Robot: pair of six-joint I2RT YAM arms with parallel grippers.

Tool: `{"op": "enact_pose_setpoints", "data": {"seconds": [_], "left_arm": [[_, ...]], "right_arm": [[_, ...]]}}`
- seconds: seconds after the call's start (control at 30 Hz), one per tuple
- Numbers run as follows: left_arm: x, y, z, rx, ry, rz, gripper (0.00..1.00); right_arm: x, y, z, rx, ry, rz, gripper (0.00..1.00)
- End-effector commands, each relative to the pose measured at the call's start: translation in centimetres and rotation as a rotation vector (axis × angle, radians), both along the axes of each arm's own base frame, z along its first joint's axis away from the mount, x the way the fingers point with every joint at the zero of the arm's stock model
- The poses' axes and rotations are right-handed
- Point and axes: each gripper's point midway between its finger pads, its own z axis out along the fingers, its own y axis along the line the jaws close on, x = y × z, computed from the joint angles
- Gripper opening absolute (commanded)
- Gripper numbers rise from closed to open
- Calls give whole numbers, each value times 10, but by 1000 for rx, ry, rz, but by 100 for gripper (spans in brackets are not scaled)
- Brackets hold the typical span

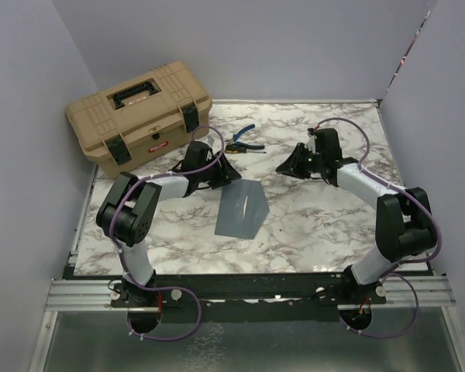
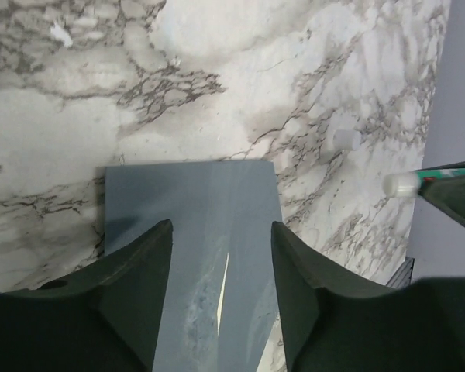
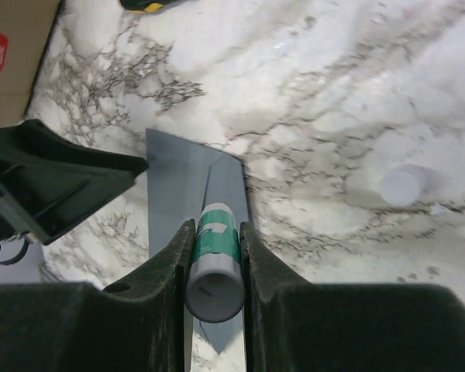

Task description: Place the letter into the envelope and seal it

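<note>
Lilac walls close in a marble-patterned counter (image 1: 325, 225), with a tan toolbox (image 1: 139, 120) beyond the left pincer (image 1: 217, 172) on its outer side and blue-handled pliers nearly straight beyond its tips. That pincer stands spread, with nothing between its fingers (image 2: 139, 287), directly over the far end of the envelope (image 1: 242, 208). In its wrist view the blue-grey sheet runs straight out ahead from between the fingers, its long axis in line with the pincer's reach. A thin cream sliver shows along a slit down the envelope's middle, which I take to be the letter (image 2: 223, 283) already tucked inside. The right pincer (image 1: 291, 165) is pinching a green-and-white glue stick (image 3: 215, 248). From it, the envelope lies below and just ahead, close by, with its long axis roughly following the way the stick points. A small white cap (image 3: 403, 184) sits on the bare counter ahead of the right pincer, on its outer side. The left arm is the nearer one. Sealing would seem to need the glue stick brought across to the flap edge while the left pincer steadies or lifts the paper. Whether the flap lies flat I cannot tell.
</note>
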Motion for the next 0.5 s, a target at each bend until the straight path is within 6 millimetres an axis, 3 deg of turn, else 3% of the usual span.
{"op": "enact_pose_setpoints", "data": {"seconds": [0.0, 0.23, 0.47], "left_arm": [[11, 8, 27, 21, -101, -26, 58], [11, 23, 28, 110, -136, -30, 73], [4, 36, 26, 181, -133, -25, 79]], "right_arm": [[-12, -5, -14, 160, 155, -49, 1], [-31, -12, -42, 267, 314, -106, 6], [-48, -18, -64, 320, 416, -175, 10]]}}
